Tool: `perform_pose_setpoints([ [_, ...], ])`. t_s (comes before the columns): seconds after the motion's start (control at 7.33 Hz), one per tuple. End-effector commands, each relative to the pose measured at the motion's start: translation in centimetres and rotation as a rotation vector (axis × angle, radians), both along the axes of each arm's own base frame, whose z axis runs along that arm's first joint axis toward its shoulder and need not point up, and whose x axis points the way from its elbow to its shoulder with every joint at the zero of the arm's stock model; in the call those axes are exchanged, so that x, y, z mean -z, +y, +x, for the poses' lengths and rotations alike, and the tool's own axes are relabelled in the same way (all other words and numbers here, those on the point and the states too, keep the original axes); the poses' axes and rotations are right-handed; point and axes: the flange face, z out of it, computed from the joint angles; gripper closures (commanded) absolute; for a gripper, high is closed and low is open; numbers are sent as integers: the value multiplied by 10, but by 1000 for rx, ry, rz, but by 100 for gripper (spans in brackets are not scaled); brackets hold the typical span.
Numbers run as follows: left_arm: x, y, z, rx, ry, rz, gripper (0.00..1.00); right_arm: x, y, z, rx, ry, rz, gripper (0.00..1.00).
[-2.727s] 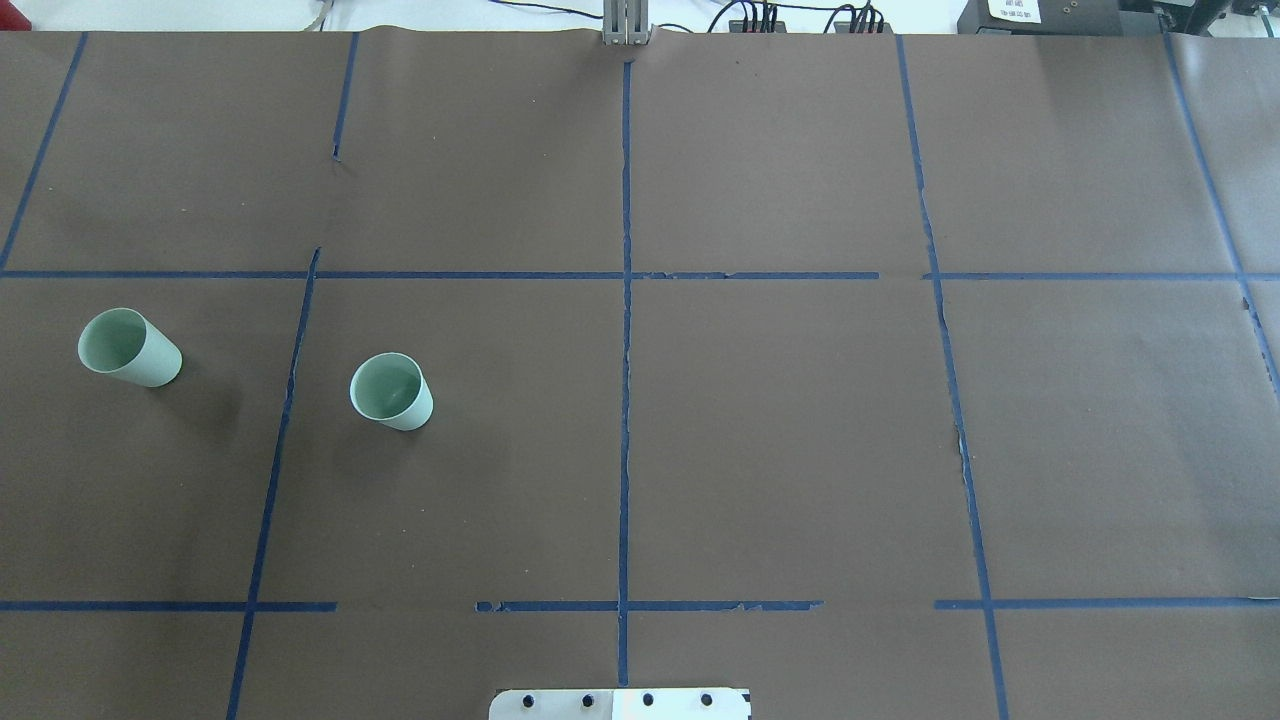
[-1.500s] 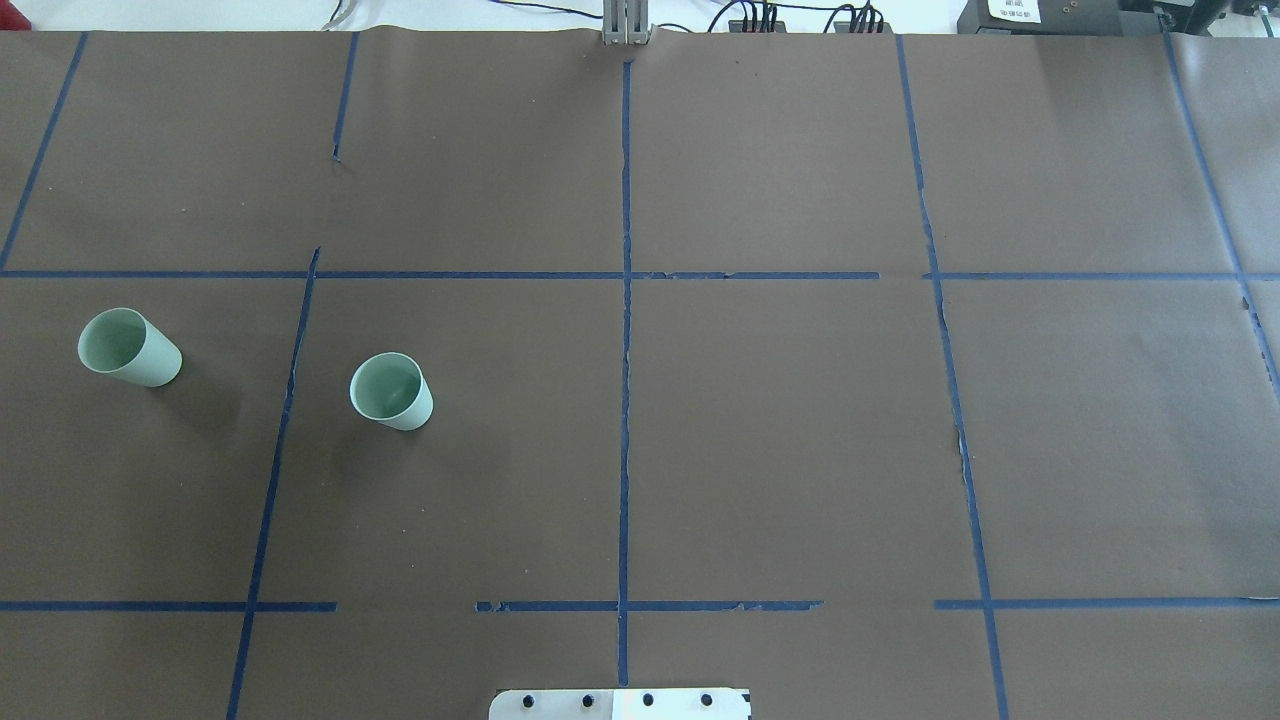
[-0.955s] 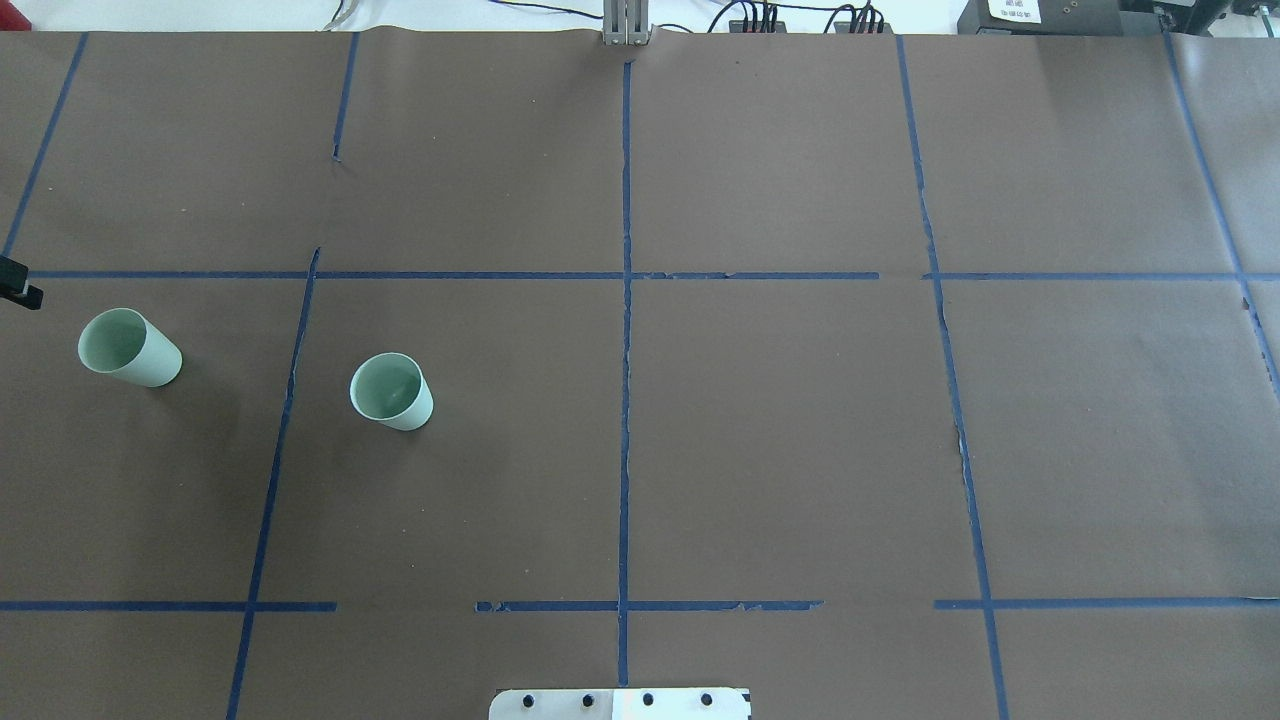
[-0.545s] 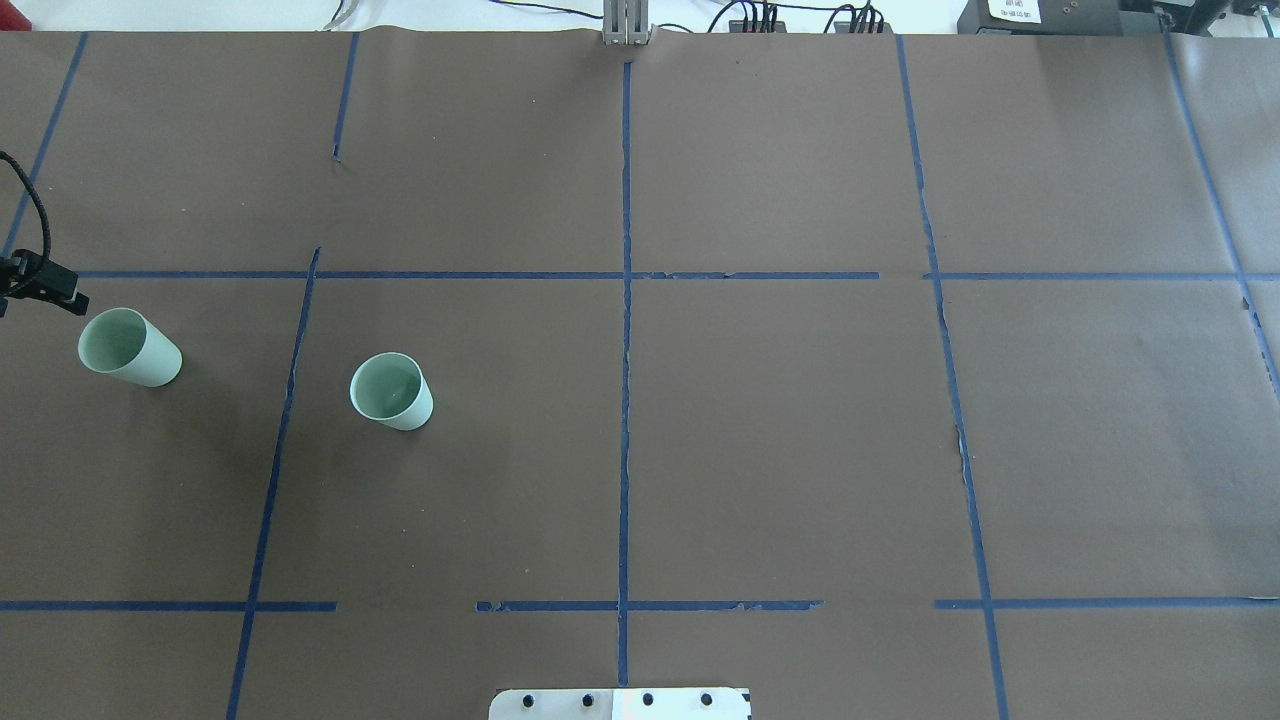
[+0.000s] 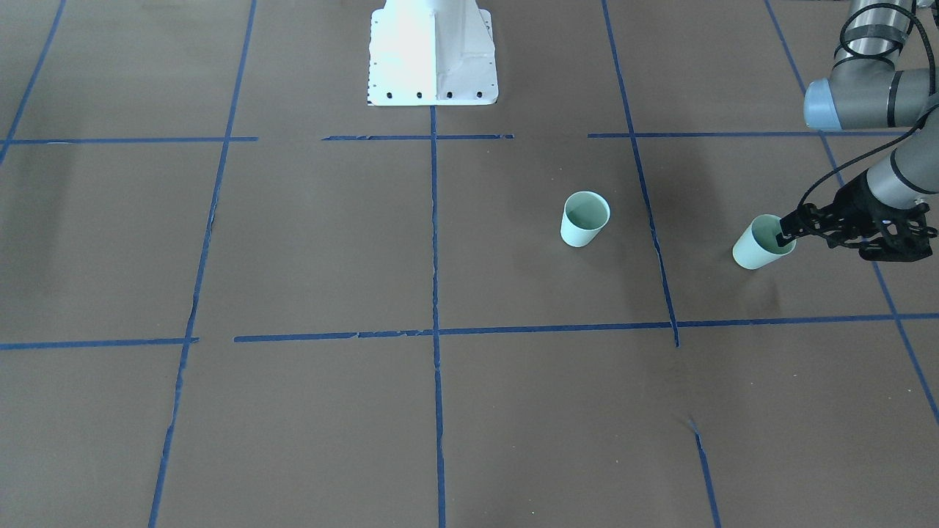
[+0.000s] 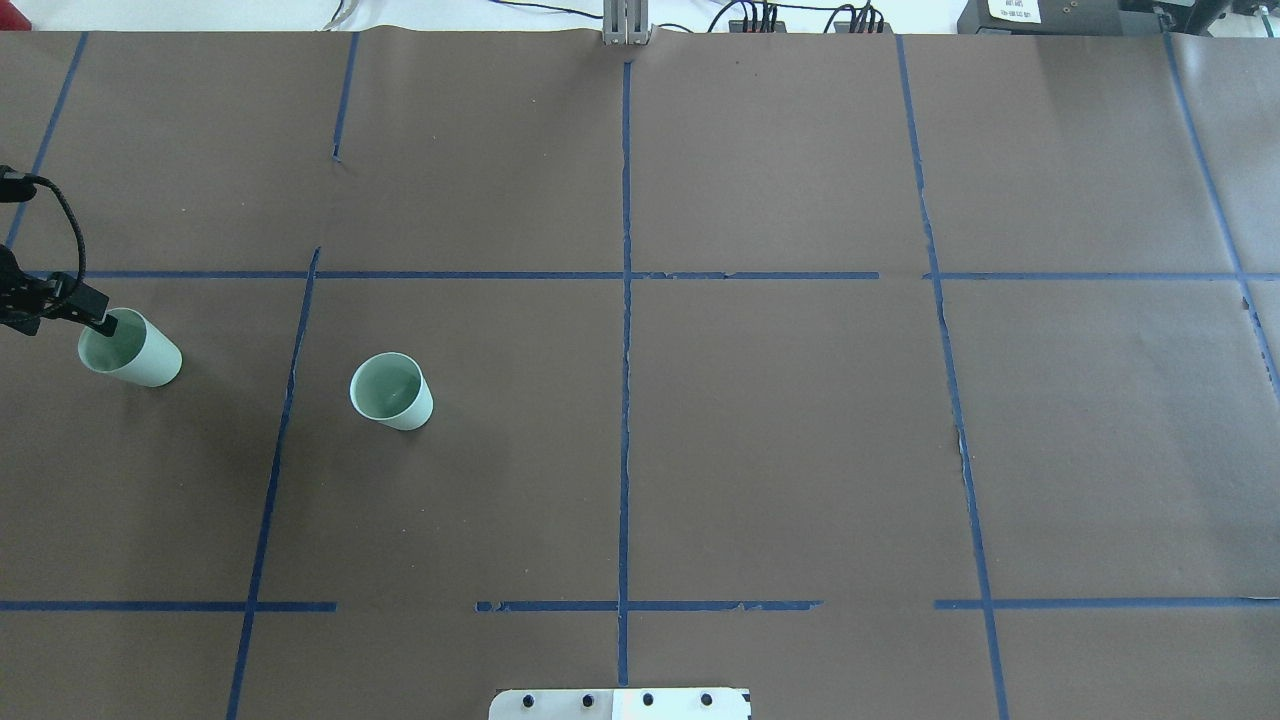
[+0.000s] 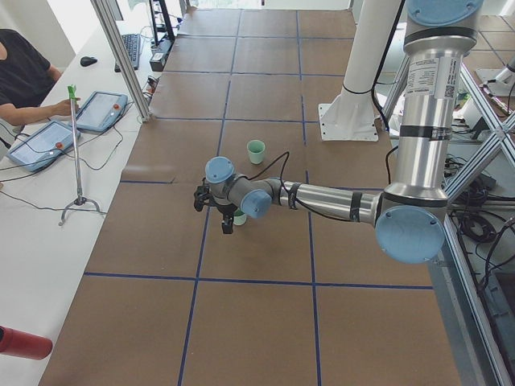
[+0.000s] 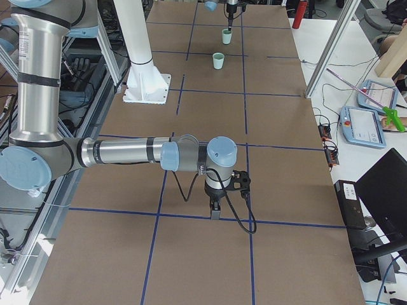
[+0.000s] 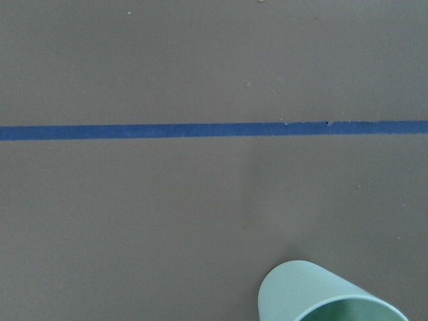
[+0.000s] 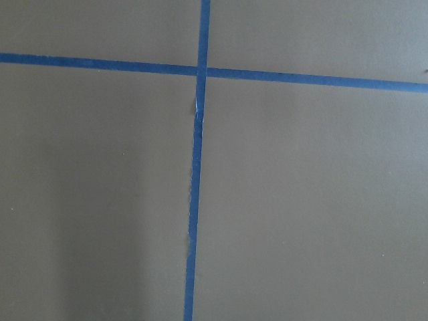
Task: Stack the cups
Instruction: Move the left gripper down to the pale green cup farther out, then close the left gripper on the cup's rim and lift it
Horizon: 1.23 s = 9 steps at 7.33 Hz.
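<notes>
two cups stand upright and well apart on the table (image 6: pixel 800 450), both on the robot's left half, mouths up. the outer cup (image 6: pixel 130 348) is near the table's left edge. the inner cup (image 6: pixel 392 392) sits closer to the middle, past a line of blue tape (image 6: pixel 275 450). nothing is stacked yet.

the left gripper (image 5: pixel 786 232) hangs at the outer cup's rim, its dark tip over the rim's far edge. that is probably so one finger can go inside the wall and one outside (a rim pinch suits a thin tapered cup better than squeezing its round body). the fingers are parted wide, though only one tip shows plainly, and the wrist view shows just the cup's rim at its lower edge.

the right gripper (image 8: pixel 215 213) points down at bare table far on the other side, out of the way, and it is wide open too. the likely next step is to lower, pinch, lift and carry the cup over the inner cup.
</notes>
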Motion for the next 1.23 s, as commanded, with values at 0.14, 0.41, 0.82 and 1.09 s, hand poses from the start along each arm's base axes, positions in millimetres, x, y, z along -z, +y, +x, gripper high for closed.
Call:
perform_pose_setpoints([
  [0.14,4,7,17,-23,4,-6,91,0,0,0,0,0,1,0],
  [0.41,16,8,15,21,14,-36,100,0,0,0,0,0,1,0],
  [0.82,58,23,1,3,83,-45,100,1,0,0,0,0,1,0],
  [1.09,118,26,-37,60,72,-82,100,0,0,0,0,0,1,0],
])
